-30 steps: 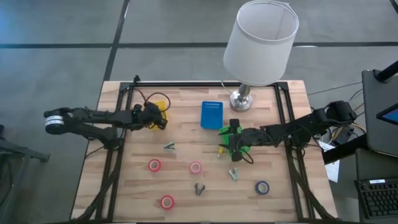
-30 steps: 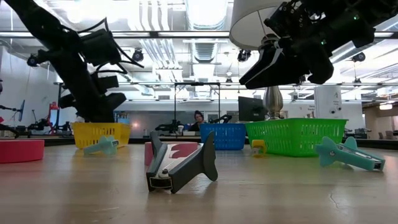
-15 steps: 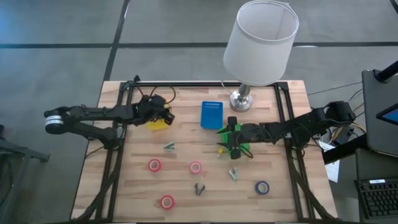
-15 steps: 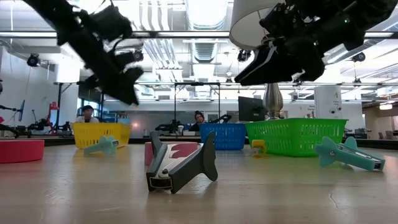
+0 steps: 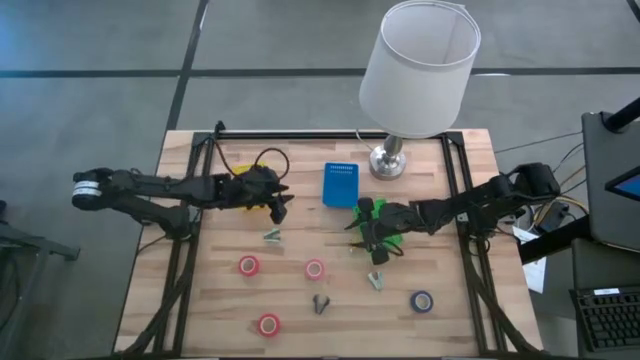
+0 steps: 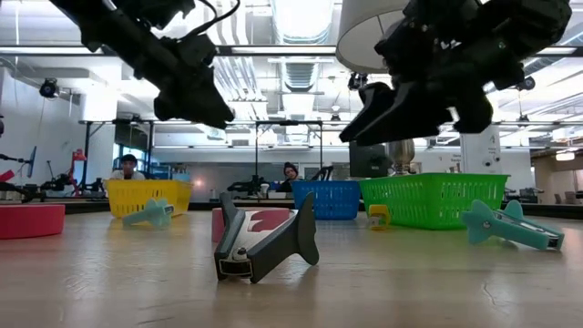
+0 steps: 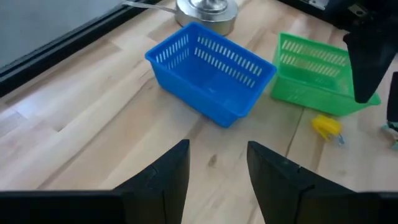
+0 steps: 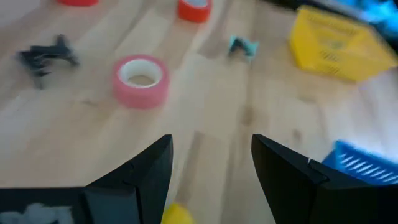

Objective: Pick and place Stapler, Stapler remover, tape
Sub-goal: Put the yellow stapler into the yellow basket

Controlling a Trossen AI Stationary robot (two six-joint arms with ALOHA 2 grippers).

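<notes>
Left gripper [image 5: 281,200]: above the table beside the yellow basket [image 5: 256,200], fingers [image 7: 163,180] parted with bare wood between them, holding nothing
Right gripper [image 5: 362,226]: over the green basket [image 5: 392,222], fingers [image 8: 137,177] spread apart, empty
Blue basket [image 5: 339,184]: near the lamp [image 5: 415,75] base, between the two grippers
Tape: pink roll [image 5: 314,269] mid-table, lying flat with its white core up; red rolls [image 5: 248,265] and [image 5: 268,324] toward the left front; blue-purple roll [image 5: 421,301] at the right front
Teal stapler remover [image 5: 272,236]: just below the left gripper, long axis roughly across the table
Second teal remover [image 5: 375,280]: below the green basket, long axis running front to back
Dark remover [image 5: 319,303]: at the front centre, its two jaws opening upward in the low view [image 6: 264,239]
Small yellow piece [image 5: 354,243]: on the wood beside the green basket
</notes>
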